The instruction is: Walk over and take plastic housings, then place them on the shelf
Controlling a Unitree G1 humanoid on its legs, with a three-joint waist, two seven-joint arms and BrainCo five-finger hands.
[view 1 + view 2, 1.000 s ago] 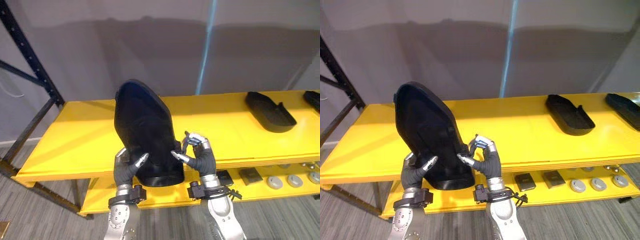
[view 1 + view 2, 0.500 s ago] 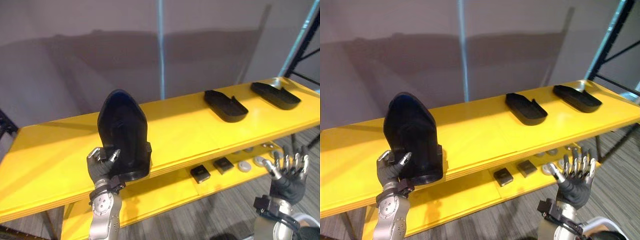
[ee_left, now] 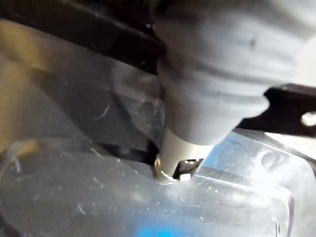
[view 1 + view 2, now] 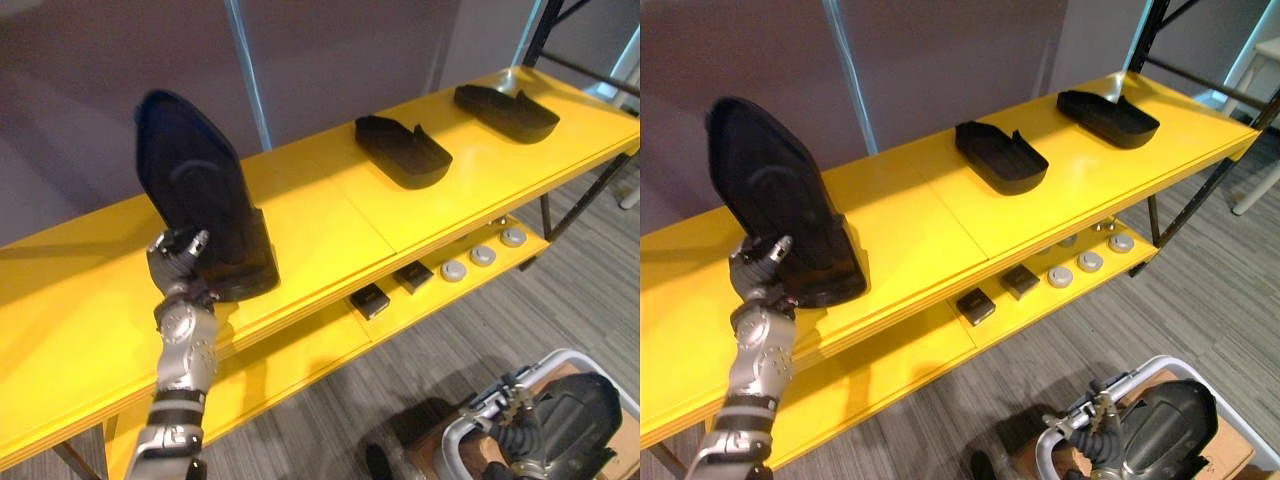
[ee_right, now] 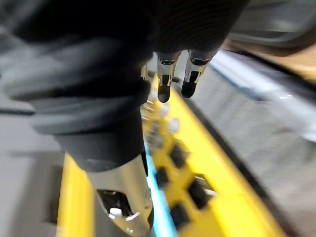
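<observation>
The upright housing [image 4: 195, 190] is stood on its short end on the shelf [image 4: 330, 215], top board. It's right by the front edge toward the left end and a bit tilted. The left hand [image 4: 177, 258] is pinching its lower rim, thumb across the front, fingers tucked behind. The right hand [image 5: 165, 81] hangs low near a white bin [image 4: 1048, 452], fingers loose, holding nothing.

imo the trick here is not letting go while it's balanced on end that close to the lip. I'd tip it over and lay it flat, hollow side up like the flat housing [image 4: 403, 152] and the far housing [image 4: 505, 108] toward the right end. Then nudge it in from the front edge, and only then open up. It's a one-handed hold, so go slow or it could topple off.
</observation>
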